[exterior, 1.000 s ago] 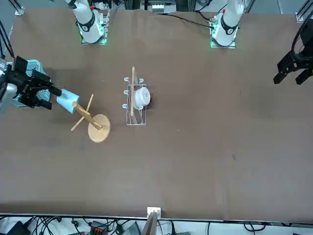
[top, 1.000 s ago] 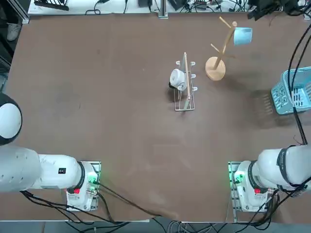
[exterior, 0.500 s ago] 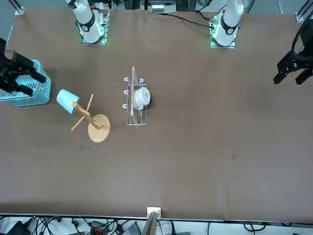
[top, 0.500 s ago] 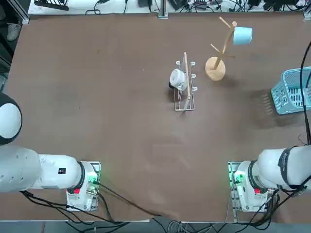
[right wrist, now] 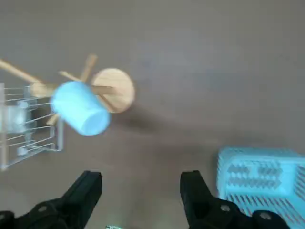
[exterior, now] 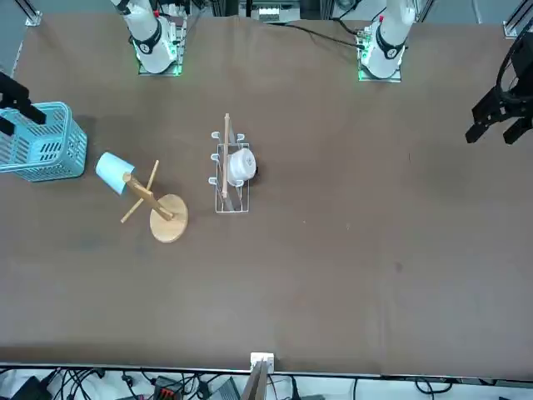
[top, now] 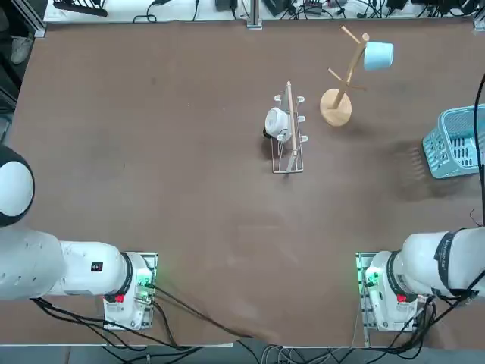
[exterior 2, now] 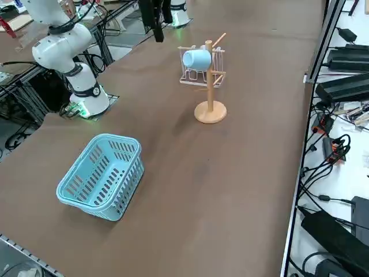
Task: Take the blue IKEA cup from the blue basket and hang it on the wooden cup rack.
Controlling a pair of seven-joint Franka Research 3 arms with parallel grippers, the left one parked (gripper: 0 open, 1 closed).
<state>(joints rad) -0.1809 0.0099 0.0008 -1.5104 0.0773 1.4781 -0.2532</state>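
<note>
A brown counter (top: 167,152) fills the top view. Standing directly on it: the rack (top: 337,102) at upper right on its round disc base, a wire rack (top: 289,140) just left of it near upper centre, and the basket (top: 458,144) at the right edge. The arm bases are fixed along the bottom edge, at lower left and lower right.

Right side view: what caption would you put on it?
Blue IKEA cup hangs on the wooden cup rack; blue basket sits empty nearby.
</note>
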